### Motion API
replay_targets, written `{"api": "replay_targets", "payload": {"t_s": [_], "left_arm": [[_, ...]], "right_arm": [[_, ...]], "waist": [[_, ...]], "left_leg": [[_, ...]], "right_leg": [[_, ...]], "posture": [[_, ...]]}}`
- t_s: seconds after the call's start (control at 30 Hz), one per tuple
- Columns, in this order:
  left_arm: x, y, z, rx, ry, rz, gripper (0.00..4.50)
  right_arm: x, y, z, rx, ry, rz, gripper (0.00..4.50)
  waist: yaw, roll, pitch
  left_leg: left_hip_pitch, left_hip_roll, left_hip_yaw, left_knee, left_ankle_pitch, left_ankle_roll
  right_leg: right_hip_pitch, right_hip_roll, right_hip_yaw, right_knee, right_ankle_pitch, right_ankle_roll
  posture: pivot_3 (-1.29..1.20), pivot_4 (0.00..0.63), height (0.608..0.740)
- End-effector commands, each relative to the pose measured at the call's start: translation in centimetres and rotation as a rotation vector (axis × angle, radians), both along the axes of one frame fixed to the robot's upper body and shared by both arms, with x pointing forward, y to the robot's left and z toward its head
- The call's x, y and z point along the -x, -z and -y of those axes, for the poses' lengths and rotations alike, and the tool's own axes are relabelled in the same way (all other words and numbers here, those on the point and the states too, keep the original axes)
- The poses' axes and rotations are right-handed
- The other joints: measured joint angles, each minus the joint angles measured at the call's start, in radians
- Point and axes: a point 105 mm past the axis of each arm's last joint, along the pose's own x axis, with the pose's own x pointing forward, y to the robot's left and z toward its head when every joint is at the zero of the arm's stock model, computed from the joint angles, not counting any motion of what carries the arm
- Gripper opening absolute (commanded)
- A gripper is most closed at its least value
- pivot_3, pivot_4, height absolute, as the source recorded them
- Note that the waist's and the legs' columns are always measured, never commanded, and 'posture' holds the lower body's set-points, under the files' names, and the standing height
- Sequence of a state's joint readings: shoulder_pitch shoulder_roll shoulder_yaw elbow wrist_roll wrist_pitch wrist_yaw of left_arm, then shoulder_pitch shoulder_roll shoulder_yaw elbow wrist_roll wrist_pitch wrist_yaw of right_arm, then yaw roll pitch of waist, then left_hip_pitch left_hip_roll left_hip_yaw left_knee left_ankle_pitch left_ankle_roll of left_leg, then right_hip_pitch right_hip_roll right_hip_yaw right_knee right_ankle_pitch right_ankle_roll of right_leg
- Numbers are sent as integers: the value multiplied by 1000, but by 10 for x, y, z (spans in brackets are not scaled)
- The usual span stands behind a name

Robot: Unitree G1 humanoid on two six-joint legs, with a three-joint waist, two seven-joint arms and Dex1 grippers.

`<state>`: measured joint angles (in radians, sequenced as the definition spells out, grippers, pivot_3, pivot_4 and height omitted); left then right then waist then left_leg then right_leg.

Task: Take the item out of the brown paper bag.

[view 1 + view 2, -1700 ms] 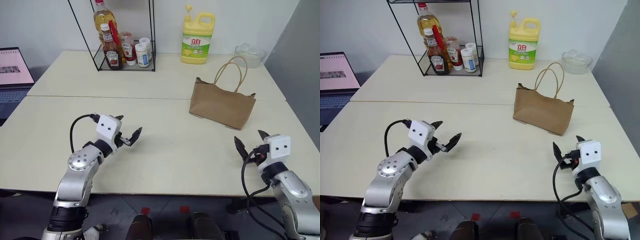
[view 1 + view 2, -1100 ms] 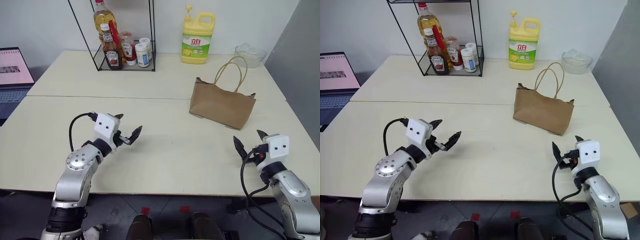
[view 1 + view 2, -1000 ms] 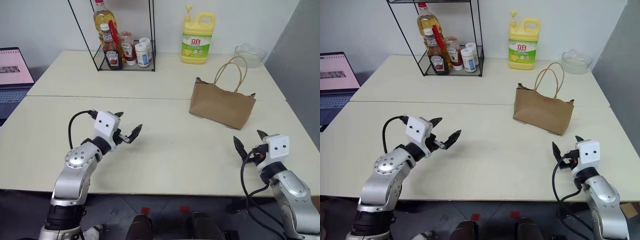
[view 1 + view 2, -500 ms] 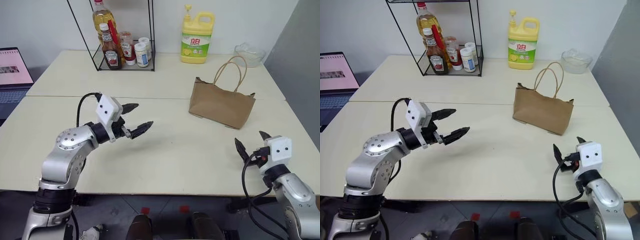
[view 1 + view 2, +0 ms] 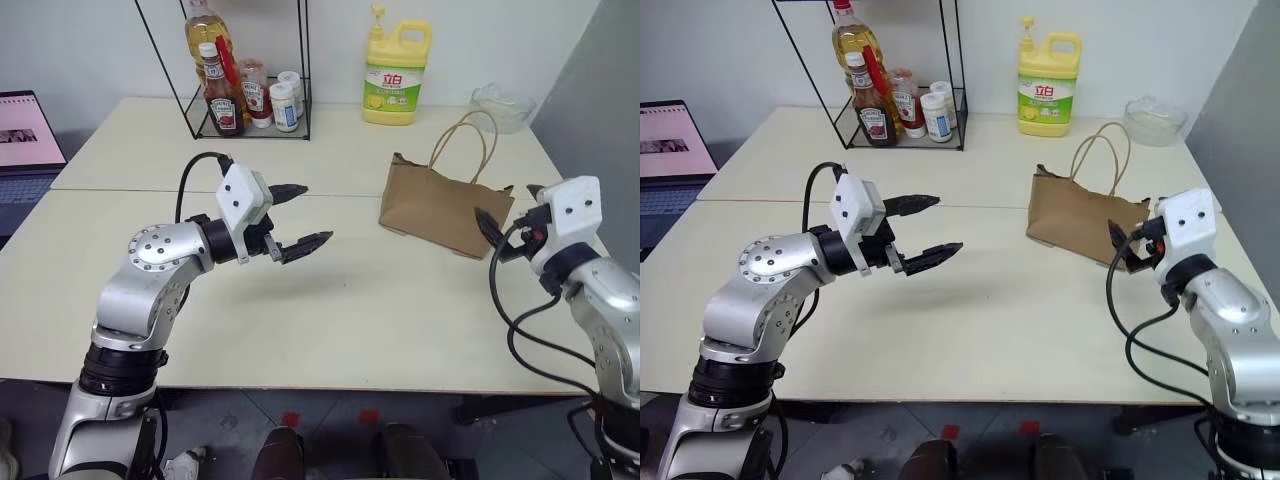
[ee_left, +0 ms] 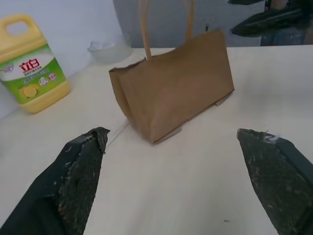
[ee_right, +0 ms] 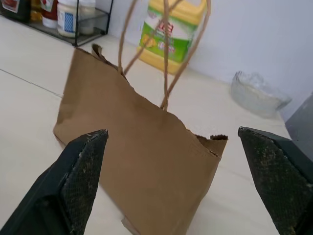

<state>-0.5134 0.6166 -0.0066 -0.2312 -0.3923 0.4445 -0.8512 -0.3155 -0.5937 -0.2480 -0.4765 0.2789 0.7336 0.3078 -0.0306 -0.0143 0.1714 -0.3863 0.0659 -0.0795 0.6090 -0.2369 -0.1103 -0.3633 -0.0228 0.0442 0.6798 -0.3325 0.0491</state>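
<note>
Your right gripper [image 5: 512, 221] hangs with fingers spread wide and empty, the brown paper bag [image 5: 443, 208] just beside it. Your left gripper [image 5: 297, 217] is also spread wide, well apart from the bag.

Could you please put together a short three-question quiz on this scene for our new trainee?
1. True or false: the right gripper is gripping the brown paper bag.
2. Which stands nearest the bag's far side: A) laptop B) yellow detergent jug C) ketchup bottle?
3. Fill in: the left gripper hangs open above the ____.

Key: 1. False, its fingers are open, beside the bag. 2. B. 3. table.
</note>
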Motion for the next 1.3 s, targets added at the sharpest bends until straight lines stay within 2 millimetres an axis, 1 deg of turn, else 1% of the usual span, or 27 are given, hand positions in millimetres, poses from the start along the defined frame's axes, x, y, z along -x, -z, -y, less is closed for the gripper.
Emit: {"api": "replay_targets", "payload": {"t_s": [0.03,0.17,0.3,0.4,0.5,0.67,0.8,1.07,1.17,1.3], "left_arm": [[3,-5,7,-2,27,41,4500],[5,-7,14,13,59,38,4500],[13,-10,14,42,104,5,4500],[17,-17,13,90,117,-13,4500],[16,-18,12,94,108,-12,4500],[16,-16,10,86,100,-11,4500],[16,-16,10,85,96,-10,4500],[15,-14,10,84,93,-14,4500],[15,-13,9,83,90,-17,4500],[15,-10,6,74,80,-18,4500]], "right_arm": [[-15,-22,4,-35,-9,29,4479],[-34,-37,3,-85,-54,12,4479],[-51,-50,4,-111,-91,-12,4479],[-59,-57,3,-129,-114,-20,4479],[-67,-66,4,-130,-119,-11,4479],[-74,-77,1,-125,-154,-19,4479],[-75,-86,-4,-126,-177,-19,4479],[-75,-97,-14,-106,-208,-24,4479],[-75,-99,-17,-93,-210,-26,3873],[-76,-100,-19,-86,-218,-23,2468]], "waist": [[-1,0,1],[-1,0,1],[-1,0,1],[-1,1,2],[-1,1,2],[-1,1,2],[-1,2,2],[-1,2,3],[-1,2,3],[-1,3,3]], "left_leg": [[0,0,0,0,0,0],[-2,0,0,0,0,0],[-9,0,0,1,0,0],[-12,0,0,2,0,0],[-12,0,0,2,0,0],[-12,0,0,2,0,0],[-12,0,0,2,0,0],[-12,0,0,2,0,0],[-12,0,0,2,0,0],[-12,0,0,2,0,0]], "right_leg": [[0,0,0,0,0,0],[-2,0,0,1,0,0],[-9,0,0,1,0,0],[-11,0,0,1,0,0],[-11,0,0,1,0,0],[-11,0,0,1,0,0],[-11,0,0,1,0,0],[-11,0,0,1,0,0],[-11,0,0,1,0,0],[-11,0,0,2,0,0]], "posture": [[0,150,740],[0,150,740],[0,150,740],[0,150,740],[0,150,740],[0,150,740],[0,150,740],[0,150,740],[0,150,740],[0,150,740]]}}
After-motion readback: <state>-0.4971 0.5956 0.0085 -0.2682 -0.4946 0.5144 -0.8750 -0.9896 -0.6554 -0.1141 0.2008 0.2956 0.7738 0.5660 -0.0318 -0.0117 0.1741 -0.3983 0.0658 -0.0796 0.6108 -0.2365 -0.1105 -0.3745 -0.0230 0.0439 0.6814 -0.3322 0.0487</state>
